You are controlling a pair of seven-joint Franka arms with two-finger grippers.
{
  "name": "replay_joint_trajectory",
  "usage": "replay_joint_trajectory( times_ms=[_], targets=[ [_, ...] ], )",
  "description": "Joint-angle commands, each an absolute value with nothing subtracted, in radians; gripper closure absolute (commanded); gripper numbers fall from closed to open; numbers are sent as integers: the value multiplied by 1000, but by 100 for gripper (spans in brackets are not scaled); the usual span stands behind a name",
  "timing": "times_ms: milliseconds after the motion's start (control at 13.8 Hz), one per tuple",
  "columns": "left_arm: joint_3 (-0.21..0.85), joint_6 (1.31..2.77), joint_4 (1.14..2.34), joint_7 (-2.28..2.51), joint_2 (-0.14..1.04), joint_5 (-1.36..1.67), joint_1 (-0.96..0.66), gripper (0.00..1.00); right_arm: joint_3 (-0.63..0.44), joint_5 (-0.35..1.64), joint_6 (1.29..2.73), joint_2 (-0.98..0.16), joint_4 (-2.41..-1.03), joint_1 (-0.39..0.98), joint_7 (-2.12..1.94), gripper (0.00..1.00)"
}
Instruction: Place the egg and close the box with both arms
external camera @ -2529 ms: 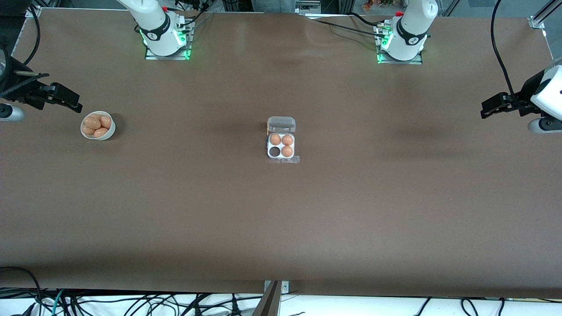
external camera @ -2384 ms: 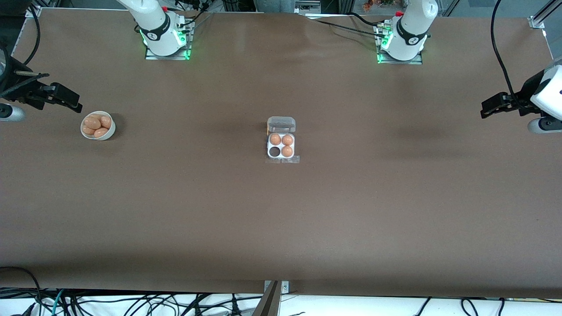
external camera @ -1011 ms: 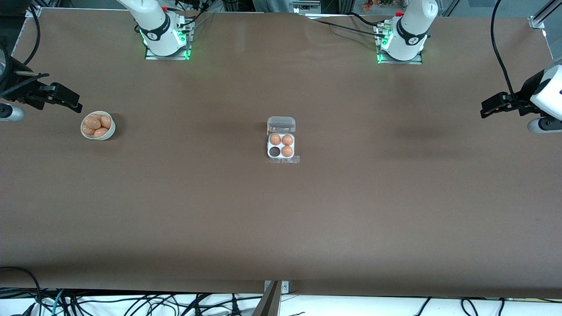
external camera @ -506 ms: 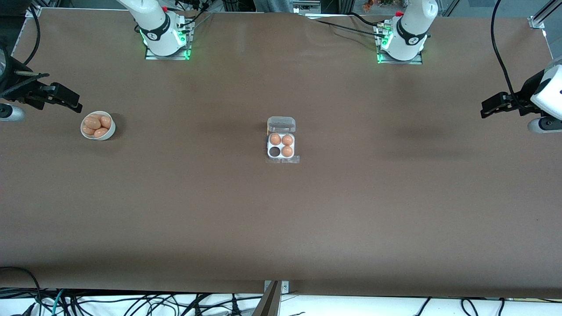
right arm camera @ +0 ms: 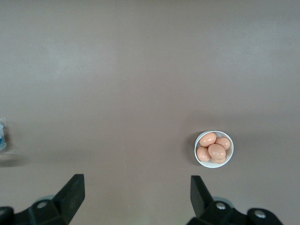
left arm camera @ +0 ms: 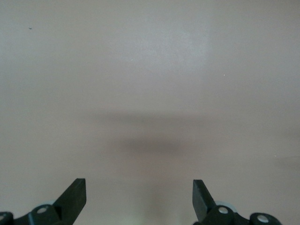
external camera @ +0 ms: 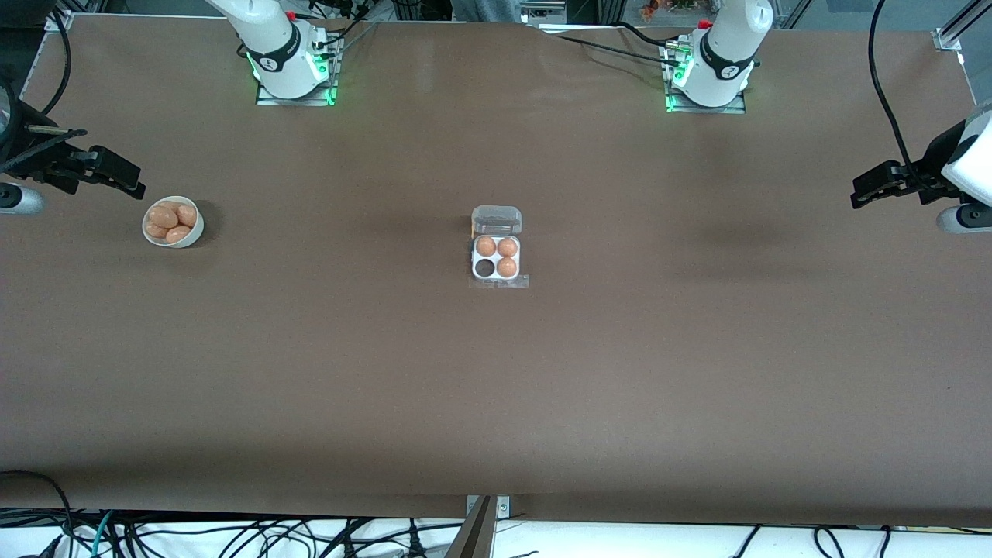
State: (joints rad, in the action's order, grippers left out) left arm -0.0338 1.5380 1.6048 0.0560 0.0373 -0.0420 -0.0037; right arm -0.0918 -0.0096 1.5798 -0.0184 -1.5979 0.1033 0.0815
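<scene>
Here is the wide brown table point(external camera: 496, 372), and at its middle sits the small square clear-plastic egg box point(external camera: 497, 265) with its whitish four-cell tray. The hinged transparent lid point(external camera: 496, 220) is flipped up and back, at twelve o'clock of the tray in the front view. Three cells hold smooth orange-brown eggs; the cell at seven o'clock of the tray's centre point(external camera: 485, 268) shows dark and unfilled.

Over toward the right arm's end of the table stands a round white bowl point(external camera: 191, 234), well apart from the box, at about nine o'clock from it in the front view. Inside it lies a heap of orange-brown eggs point(external camera: 164, 218), five that can be counted, touching one another. The task's egg is one of these, though which one cannot be told.

The right gripper point(external camera: 116, 177) hangs in the air near the bowl, at roughly ten o'clock of it in the front view. Its black fingers point(right arm camera: 72, 192) stand spread wide with nothing between them, and the bowl point(right arm camera: 227, 158) shows on the table below them.

The left gripper point(external camera: 876, 187) hovers over the left arm's end of the table, well apart from the box, at about three o'clock from it. Its fingers point(left arm camera: 75, 197) are parted wide too, gripping nothing, with only bare table point(left arm camera: 150, 93) beneath.
</scene>
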Motion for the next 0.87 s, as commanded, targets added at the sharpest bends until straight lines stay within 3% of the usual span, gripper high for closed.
replay_joint_trajectory(
  times_ms=[0,289,795],
  targets=[
    [-32,1526,1586,35,37,-28,0,0,-89,3,1572,-12,-1601,100,89,0],
    [-32,1525,1568,35,37,-26,0,0,-90,0,1572,-40,-1603,95,77,0],
    [-29,1523,1566,40,35,-23,-14,0,-110,-63,1554,-192,-1638,22,51,0]
  ],
)
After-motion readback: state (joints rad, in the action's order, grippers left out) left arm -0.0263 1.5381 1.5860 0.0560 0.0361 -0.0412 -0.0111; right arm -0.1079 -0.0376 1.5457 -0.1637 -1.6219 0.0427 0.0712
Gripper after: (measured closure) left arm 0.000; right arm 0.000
